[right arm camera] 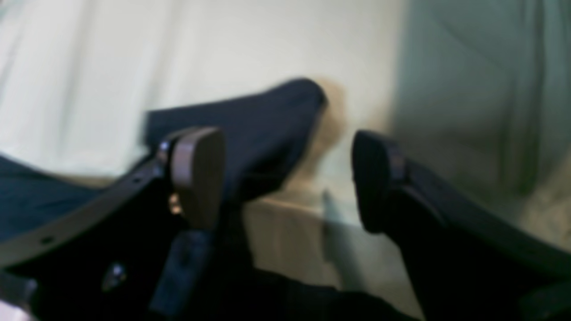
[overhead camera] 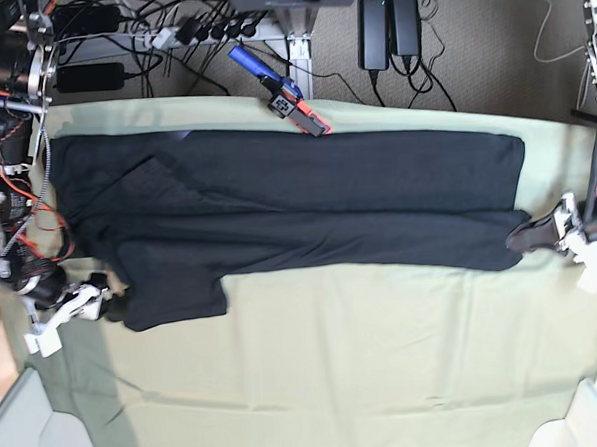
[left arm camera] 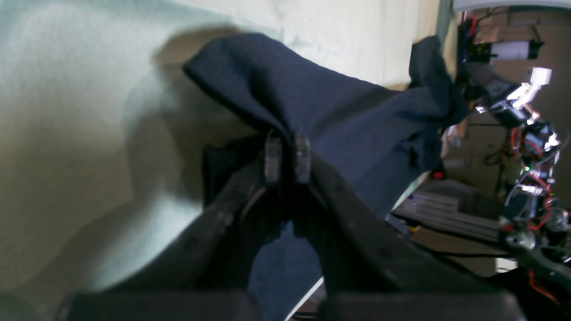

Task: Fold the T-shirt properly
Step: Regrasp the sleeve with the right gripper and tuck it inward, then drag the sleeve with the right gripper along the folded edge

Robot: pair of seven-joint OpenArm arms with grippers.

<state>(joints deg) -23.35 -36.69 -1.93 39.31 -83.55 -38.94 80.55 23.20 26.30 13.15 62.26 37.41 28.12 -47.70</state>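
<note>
Fingers, right gripper: you are seeing them spread wide at the base view's left edge, both pads held clear of the T-shirt, nothing clamped between them. T-shirt: black, stretching lengthwise across the pale green cloth covering the bench, a sleeve drooping toward the right gripper. Red-and-blue tool: sitting by the shirt's far edge. Fingers, left gripper: you are seeing them pinching the shirt's corner, fabric bunching between the pads.
</note>
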